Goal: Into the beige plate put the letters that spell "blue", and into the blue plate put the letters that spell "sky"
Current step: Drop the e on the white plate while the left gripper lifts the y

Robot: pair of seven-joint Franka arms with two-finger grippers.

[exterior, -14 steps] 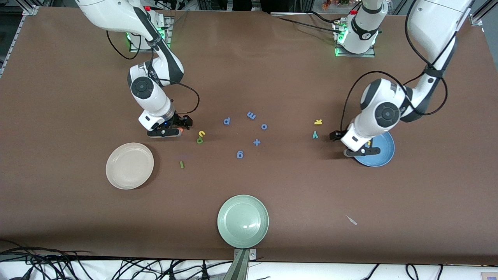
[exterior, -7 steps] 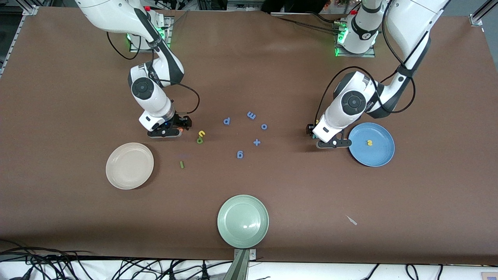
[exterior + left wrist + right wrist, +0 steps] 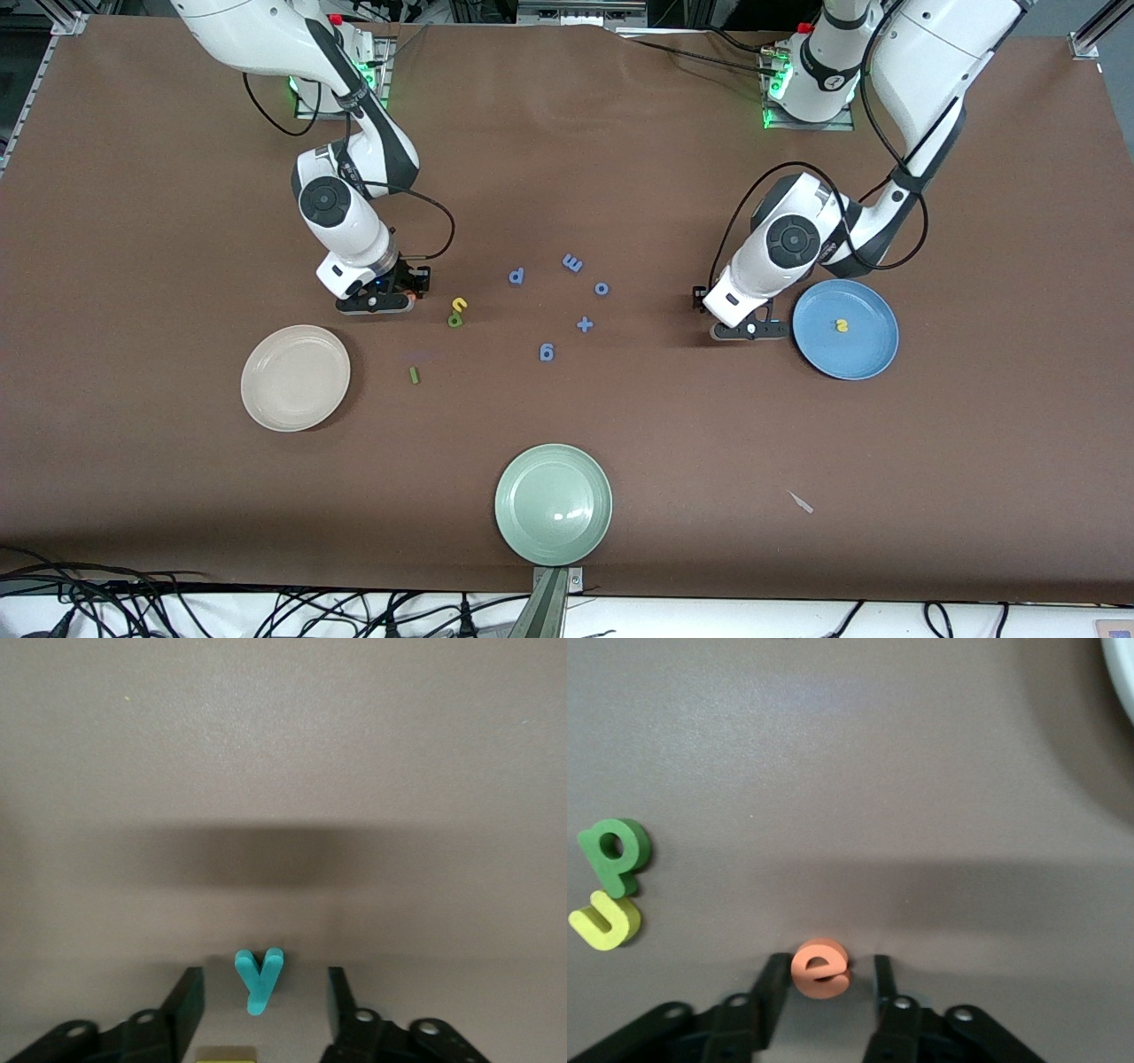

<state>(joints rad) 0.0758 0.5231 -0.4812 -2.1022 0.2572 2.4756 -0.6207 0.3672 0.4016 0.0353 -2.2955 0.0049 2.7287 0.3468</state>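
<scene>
My left gripper (image 3: 264, 983) is low over the table beside the blue plate (image 3: 864, 354), open, with the teal y (image 3: 258, 978) lying between its fingers and a gap on each side. A yellow letter (image 3: 226, 1054) shows partly beneath the hand. A yellow s (image 3: 842, 325) lies in the blue plate. My right gripper (image 3: 829, 964) is open around the orange e (image 3: 821, 968); one finger touches it, the other stands apart. The green b (image 3: 613, 853) and yellow u (image 3: 604, 921) lie together nearby. The dark green l (image 3: 413, 376) lies near the bare beige plate (image 3: 295, 377).
Several blue letters (image 3: 572, 262) and a blue plus sign (image 3: 584, 324) are scattered mid-table. A pale green plate (image 3: 553, 503) sits near the front edge. A small pale scrap (image 3: 801, 501) lies toward the left arm's end.
The left arm swung off the blue plate toward the table's middle and came down over the y. Both grippers' fingers have narrowed. The right arm stayed in place.
</scene>
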